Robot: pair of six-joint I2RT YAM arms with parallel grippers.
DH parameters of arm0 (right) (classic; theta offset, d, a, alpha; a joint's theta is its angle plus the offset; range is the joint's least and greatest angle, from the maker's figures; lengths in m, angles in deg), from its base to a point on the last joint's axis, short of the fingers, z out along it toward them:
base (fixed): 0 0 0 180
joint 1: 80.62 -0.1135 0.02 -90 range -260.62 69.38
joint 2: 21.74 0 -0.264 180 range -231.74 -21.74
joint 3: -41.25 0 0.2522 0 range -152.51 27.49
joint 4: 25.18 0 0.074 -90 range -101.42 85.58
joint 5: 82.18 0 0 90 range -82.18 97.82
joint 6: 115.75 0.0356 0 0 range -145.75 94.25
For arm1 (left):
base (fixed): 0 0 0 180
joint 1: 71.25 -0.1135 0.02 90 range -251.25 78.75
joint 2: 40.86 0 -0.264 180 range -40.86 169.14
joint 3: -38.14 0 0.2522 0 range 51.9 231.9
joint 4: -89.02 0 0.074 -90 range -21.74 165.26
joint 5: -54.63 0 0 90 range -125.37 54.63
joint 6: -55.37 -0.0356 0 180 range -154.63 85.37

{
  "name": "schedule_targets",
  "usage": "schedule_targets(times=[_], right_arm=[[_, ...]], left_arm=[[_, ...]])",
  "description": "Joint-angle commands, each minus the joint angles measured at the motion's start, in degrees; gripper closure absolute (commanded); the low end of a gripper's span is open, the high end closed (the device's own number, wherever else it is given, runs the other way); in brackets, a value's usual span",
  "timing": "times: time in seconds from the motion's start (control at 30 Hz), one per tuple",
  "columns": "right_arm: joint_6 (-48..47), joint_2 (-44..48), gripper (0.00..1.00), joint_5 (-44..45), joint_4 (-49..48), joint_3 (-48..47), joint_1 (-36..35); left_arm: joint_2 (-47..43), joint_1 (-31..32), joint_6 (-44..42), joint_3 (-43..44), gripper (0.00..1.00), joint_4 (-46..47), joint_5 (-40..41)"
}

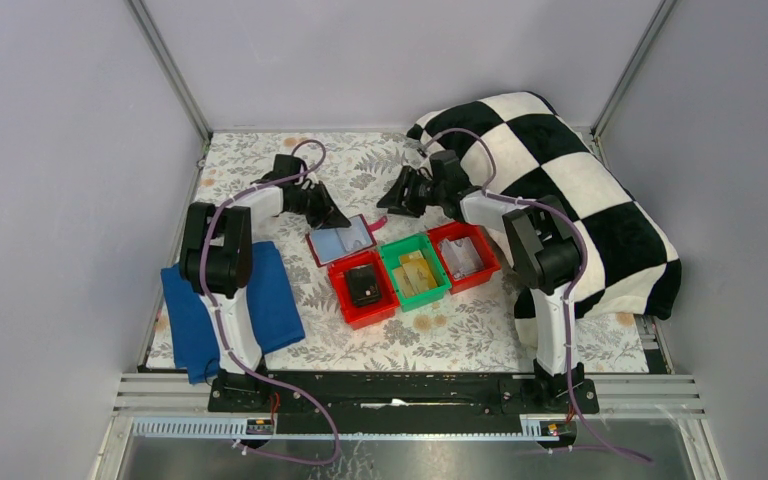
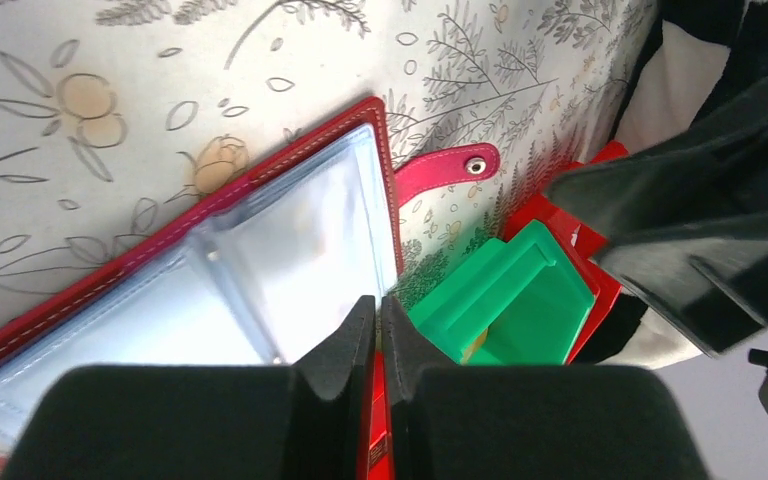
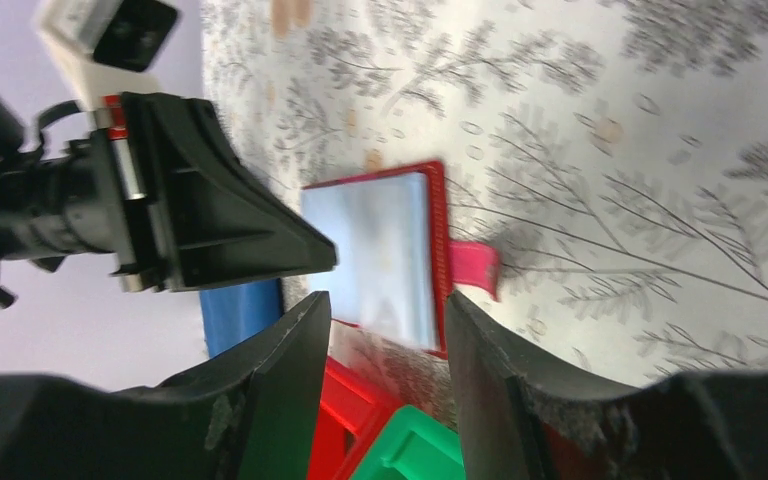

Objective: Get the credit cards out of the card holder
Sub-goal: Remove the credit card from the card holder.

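The card holder [image 1: 342,242] is laid open and flat on the patterned table cover, its pale blue pocket leaves turned upward and its strap tab [image 2: 450,170] stretched out from the edge that faces the right arm. The credit cards [image 2: 305,250] are judged to sit inside those clear leaves, seen only as pale whitish panels. The left gripper [image 2: 377,330] is set at the holder's edge with its fingers brought all but together. Whether a thin leaf or card edge is pinched between them cannot be told, since the tips hide that spot. The right gripper [image 3: 388,310] is held near the holder's tab side, apart from it, with fingers partly open and nothing between them. A green bin [image 2: 480,290] is stood just beside the holder. The cards are expected to be light, thin, stiff and slick, lodged in soft sleeves that may drag with them. The holder is light and floppy, so it is best pinned by its red border while a card is taken by whatever edge is exposed at a sleeve mouth.
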Motion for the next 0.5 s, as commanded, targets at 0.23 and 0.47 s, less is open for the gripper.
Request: schedule_targets(times=[0.23, 0.47], right_arm=[[-2.8, -3.5, 0.47, -3.9, 3.8, -12.0, -6.7], [-4.4, -8.3, 0.47, -3.7, 8.6, -16.8, -8.0]], left_arm=[[-8.9, -5.6, -4.6, -5.2, 0.92, -3.6, 2.5], [-12.8, -5.9, -4.7, -9.4, 0.89, -5.5, 8.0]])
